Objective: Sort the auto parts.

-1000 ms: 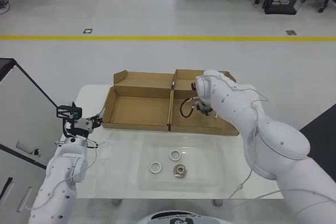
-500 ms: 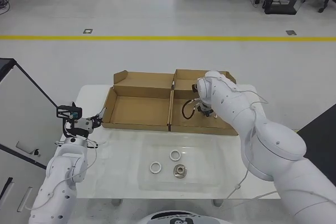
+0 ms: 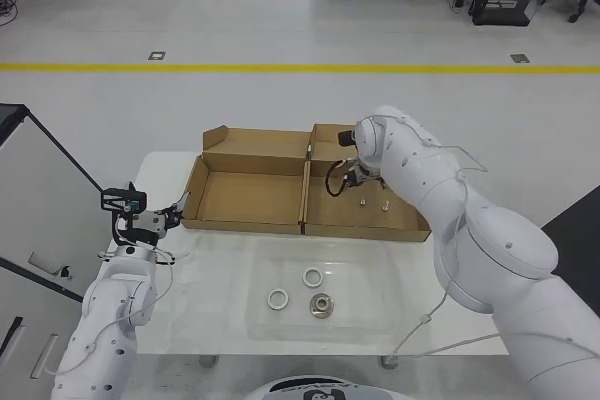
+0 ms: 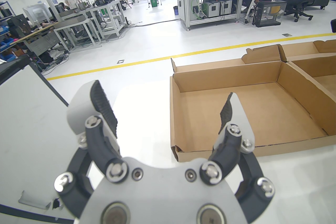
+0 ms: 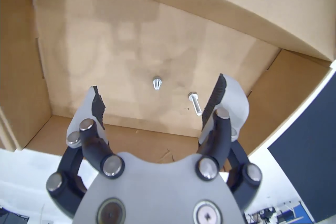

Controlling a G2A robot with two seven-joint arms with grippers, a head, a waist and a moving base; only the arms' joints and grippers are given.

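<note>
Two silver bolts lie apart on the floor of the right cardboard box (image 3: pixel 325 222): one (image 5: pixel 157 83) (image 3: pixel 364 203) stands on its head, the other (image 5: pixel 195 103) (image 3: pixel 386 208) lies on its side. My right gripper (image 5: pixel 157 100) (image 3: pixel 352 178) hangs open above that box, nothing between its fingers. Two white rings (image 3: pixel 311 277) (image 3: pixel 278 298) and a metal nut-like part (image 3: pixel 321 304) sit in a clear tray (image 3: pixel 355 310) near the table's front. My left gripper (image 4: pixel 165 101) (image 3: pixel 176 212) stays open at the table's left, beside the empty left box (image 4: pixel 252 104) (image 3: pixel 248 196).
The two open boxes sit side by side at the back of the white table (image 3: pixel 200 290). A light grey panel (image 3: pixel 20 190) stands left of the table. Bare tabletop lies between the left arm and the tray.
My right gripper has risen and drawn back toward the box's far wall, leaving a bolt on the box floor. The left arm is unmoved.
</note>
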